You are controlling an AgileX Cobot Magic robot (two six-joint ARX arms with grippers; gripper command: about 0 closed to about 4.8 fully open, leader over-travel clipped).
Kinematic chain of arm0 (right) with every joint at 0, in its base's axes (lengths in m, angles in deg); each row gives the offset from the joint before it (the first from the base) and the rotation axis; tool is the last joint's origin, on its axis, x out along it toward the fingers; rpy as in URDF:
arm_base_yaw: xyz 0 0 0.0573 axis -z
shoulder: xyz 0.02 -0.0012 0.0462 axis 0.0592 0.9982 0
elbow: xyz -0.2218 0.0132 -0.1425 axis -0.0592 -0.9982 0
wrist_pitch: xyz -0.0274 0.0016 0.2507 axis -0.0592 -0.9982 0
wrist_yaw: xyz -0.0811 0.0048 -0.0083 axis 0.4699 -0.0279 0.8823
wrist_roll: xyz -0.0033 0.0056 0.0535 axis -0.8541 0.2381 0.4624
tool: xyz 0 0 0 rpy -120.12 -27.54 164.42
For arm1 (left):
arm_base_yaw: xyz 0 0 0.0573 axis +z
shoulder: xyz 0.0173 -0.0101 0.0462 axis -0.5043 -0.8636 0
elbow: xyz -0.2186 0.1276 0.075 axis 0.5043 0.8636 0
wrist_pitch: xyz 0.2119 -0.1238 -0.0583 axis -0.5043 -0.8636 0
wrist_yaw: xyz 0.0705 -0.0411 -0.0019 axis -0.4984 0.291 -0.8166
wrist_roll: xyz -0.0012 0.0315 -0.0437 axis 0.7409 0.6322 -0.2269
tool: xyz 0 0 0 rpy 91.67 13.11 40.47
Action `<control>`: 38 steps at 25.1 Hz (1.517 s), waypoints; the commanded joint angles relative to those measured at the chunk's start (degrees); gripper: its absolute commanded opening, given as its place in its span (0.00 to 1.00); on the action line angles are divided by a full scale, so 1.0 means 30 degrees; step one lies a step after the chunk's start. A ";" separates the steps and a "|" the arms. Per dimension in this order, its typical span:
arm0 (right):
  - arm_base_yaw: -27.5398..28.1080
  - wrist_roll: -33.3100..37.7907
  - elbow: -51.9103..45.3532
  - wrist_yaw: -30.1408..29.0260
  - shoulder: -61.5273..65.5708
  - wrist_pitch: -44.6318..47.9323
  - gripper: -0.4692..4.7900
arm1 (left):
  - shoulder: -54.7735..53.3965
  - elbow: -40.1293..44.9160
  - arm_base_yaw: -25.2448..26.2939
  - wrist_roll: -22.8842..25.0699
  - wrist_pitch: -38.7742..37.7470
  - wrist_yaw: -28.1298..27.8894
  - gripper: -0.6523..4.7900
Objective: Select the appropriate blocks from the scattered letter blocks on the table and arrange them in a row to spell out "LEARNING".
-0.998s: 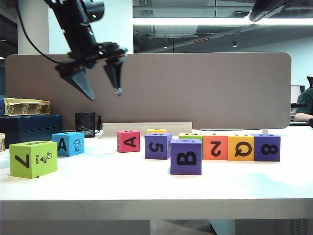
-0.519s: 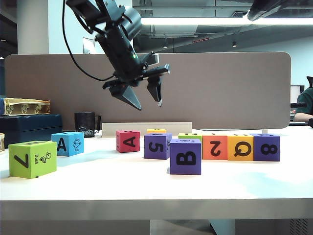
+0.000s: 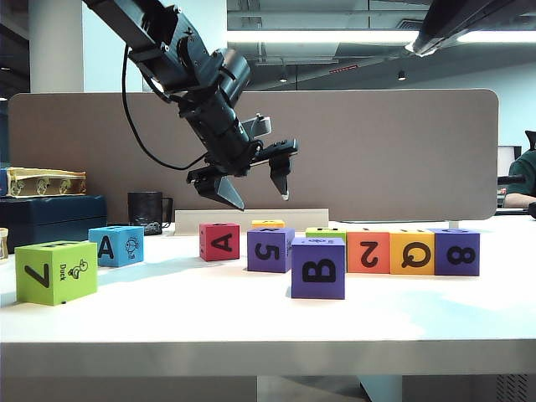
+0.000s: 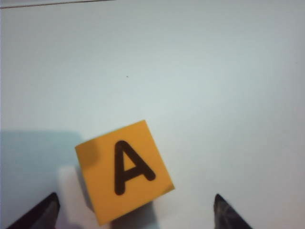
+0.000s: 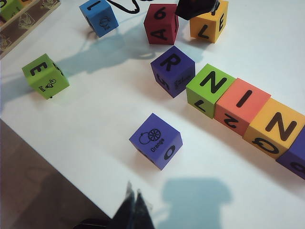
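Note:
My left gripper (image 3: 261, 199) hangs open in the air over the back of the table (image 3: 209, 314), with nothing between its fingers. Straight below it sits a yellow letter block (image 4: 124, 171) with an A on top, seen in the exterior view as a yellow sliver (image 3: 268, 224) behind the purple 5 block (image 3: 270, 249). A row runs purple R (image 5: 172, 70), green N (image 5: 217, 88), orange I (image 5: 243, 105), yellow N (image 5: 275, 126). The purple B block (image 3: 318, 267) stands alone in front. My right gripper (image 5: 132, 193) is shut and empty, high above the table's front edge.
A red A block (image 3: 219, 241), a blue A block (image 3: 116, 245) and a lime green 7 block (image 3: 56, 272) stand to the left. A black mug (image 3: 146, 211) and dark box (image 3: 50, 218) sit at the back left, before the grey-brown partition (image 3: 377, 151).
My left arm has swung right and down, from high over the table's left part to just above the yellow block. Its jaws remain open. The blocks have not moved.

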 commanded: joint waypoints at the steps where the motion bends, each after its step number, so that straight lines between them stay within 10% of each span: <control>1: -0.0015 -0.0051 0.0131 -0.0087 -0.0029 0.0306 0.09 | -0.0284 -0.0073 -0.0044 -0.0226 0.0663 -0.0401 0.88; 17: -0.0015 -0.0051 0.0568 -0.0095 -0.0022 -0.0146 0.09 | -0.1260 -0.0073 -0.0452 -0.0568 0.0168 -0.0619 0.84; 23: -0.0015 -0.0051 0.0568 -0.0087 -0.0022 -0.0138 0.09 | -0.1486 -0.0087 -0.0452 -0.0561 0.0474 -0.0597 0.55; 34: -0.0015 -0.0058 0.0568 -0.0095 -0.0022 -0.0138 0.09 | -0.1086 -0.1727 -0.0437 -0.0415 -0.0554 -0.0532 0.56; 38: -0.0015 -0.0051 0.0568 -0.0095 -0.0022 -0.0146 0.09 | -0.1093 -0.1887 -0.0437 -0.0576 -0.0568 -0.0568 0.82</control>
